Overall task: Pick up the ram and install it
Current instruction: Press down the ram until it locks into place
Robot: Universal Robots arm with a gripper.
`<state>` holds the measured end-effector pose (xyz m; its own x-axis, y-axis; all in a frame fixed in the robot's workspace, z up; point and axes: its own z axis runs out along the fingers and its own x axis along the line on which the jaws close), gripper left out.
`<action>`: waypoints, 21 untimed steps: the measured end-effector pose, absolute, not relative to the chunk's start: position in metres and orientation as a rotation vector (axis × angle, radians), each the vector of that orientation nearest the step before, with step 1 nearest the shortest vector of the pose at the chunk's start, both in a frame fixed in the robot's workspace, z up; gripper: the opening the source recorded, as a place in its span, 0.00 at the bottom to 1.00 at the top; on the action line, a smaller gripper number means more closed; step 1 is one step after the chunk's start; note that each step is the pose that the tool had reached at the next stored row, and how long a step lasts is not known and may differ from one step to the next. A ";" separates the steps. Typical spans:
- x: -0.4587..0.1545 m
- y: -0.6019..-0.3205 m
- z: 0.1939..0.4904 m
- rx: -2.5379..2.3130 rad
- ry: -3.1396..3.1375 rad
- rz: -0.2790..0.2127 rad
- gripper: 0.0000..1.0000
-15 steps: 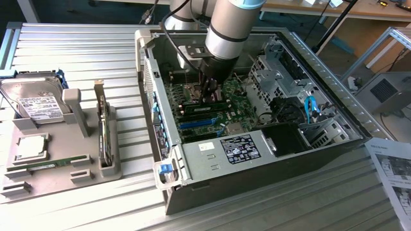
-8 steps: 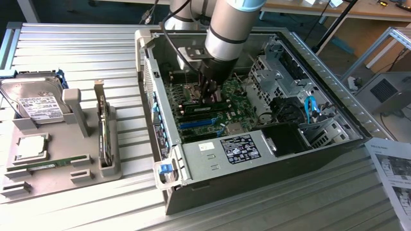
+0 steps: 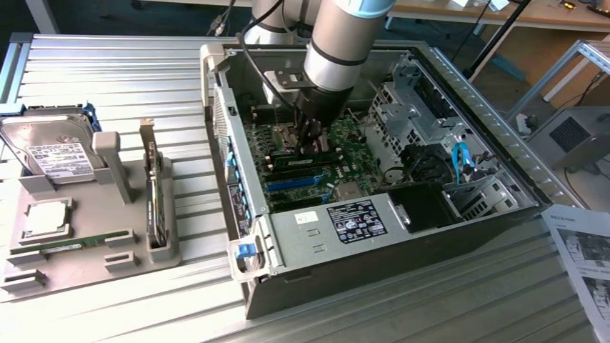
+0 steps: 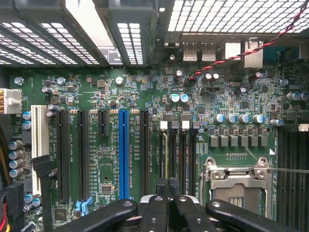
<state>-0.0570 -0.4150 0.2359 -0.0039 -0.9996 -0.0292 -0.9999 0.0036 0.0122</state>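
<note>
My gripper [image 3: 313, 146] reaches down into the open computer case [image 3: 458, 93], just above the motherboard [image 3: 286, 139]. In the wrist view the gripper [image 4: 169, 191] is shut, its dark fingers [image 4: 155, 212] pressed together right over the row of black memory slots [image 4: 177, 150]. A thin pale edge stands in the slot [image 4: 166, 150] directly under the fingertips; whether the fingers pinch it I cannot tell. A long green ram stick [image 3: 71, 245] stands on its long edge in the grey tray [image 3: 133, 257] at the exterior view's left, far from the gripper.
The tray also holds a hard drive [image 3: 53, 153], a square silver chip [image 3: 43, 218] and an upright expansion card [image 3: 153, 193]. Beside the memory slots are the metal processor socket [image 4: 236, 186] and a blue expansion slot [image 4: 124, 154]. Drive cages and cables crowd the case's far side.
</note>
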 end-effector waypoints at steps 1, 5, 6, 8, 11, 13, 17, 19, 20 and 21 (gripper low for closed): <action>-0.057 -0.415 0.236 -2.208 2.217 0.046 0.11; -0.057 -0.415 0.235 -2.209 2.217 0.046 0.11; -0.057 -0.415 0.235 -2.209 2.217 0.046 0.11; -0.057 -0.415 0.235 -2.209 2.217 0.046 0.11; -0.057 -0.415 0.234 -2.209 2.217 0.046 0.11; -0.057 -0.415 0.234 -2.209 2.217 0.046 0.11; -0.057 -0.415 0.233 -2.208 2.217 0.046 0.11; -0.057 -0.415 0.233 -2.209 2.217 0.046 0.11; -0.057 -0.415 0.233 -2.209 2.217 0.046 0.11; -0.057 -0.415 0.233 -2.209 2.217 0.046 0.11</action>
